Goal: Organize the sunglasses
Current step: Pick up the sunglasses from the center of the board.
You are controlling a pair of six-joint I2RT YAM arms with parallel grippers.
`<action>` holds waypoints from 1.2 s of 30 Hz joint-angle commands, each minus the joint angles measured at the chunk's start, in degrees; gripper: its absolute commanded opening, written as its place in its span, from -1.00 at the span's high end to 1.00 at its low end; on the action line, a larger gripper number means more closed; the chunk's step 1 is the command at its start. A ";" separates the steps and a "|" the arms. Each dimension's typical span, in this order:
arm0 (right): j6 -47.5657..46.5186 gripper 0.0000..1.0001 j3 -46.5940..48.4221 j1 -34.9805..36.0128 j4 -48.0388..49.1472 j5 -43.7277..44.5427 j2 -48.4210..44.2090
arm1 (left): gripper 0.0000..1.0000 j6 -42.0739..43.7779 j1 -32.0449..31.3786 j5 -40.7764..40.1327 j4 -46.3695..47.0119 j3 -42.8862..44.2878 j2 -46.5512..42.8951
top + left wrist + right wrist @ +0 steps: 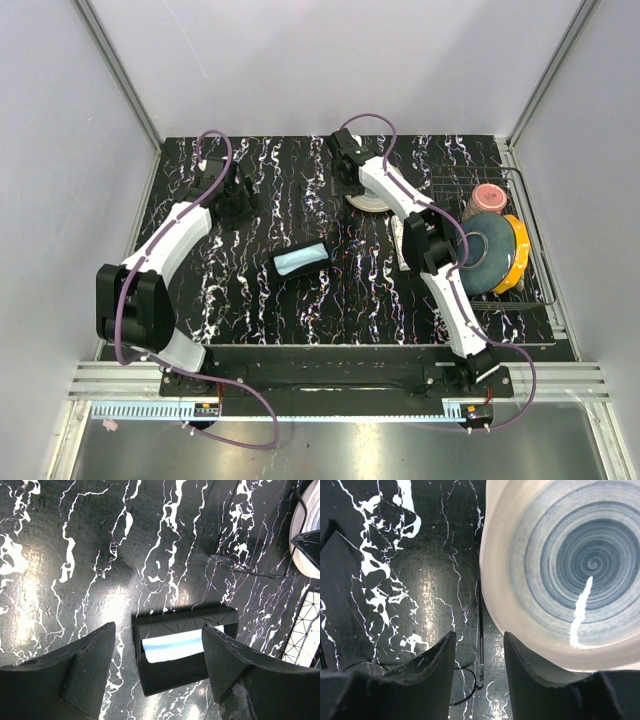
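The sunglasses (481,611) lie on the black marbled table right beside a blue-swirl bowl (560,570). They show as a thin dark arm and one lens rim, and also as thin lines (250,569) in the left wrist view. My right gripper (479,635) is open just over them, one finger on each side of the arm, at the back centre (348,180). My left gripper (159,627) is open with nothing in it, at the back left (238,205). An open black case (170,672) with a pale blue cloth inside lies mid-table (300,262).
The bowl (365,203) sits against the right gripper's right finger side. A white patterned box (305,625) lies under the right arm. A wire dish rack (535,235) at the right holds plates and a pink cup (487,195).
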 commanded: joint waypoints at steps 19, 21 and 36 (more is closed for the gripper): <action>-0.34 0.31 0.60 -0.31 -2.19 -4.23 1.30 | -0.46 0.43 2.23 5.05 4.01 -0.42 2.43; -0.25 0.31 0.78 -0.40 -2.19 -4.14 1.65 | -0.47 0.43 2.32 5.22 4.01 -0.50 2.34; -3.58 1.00 0.17 -0.40 1.14 -1.86 -2.55 | -0.43 1.92 2.76 5.22 3.39 1.77 0.50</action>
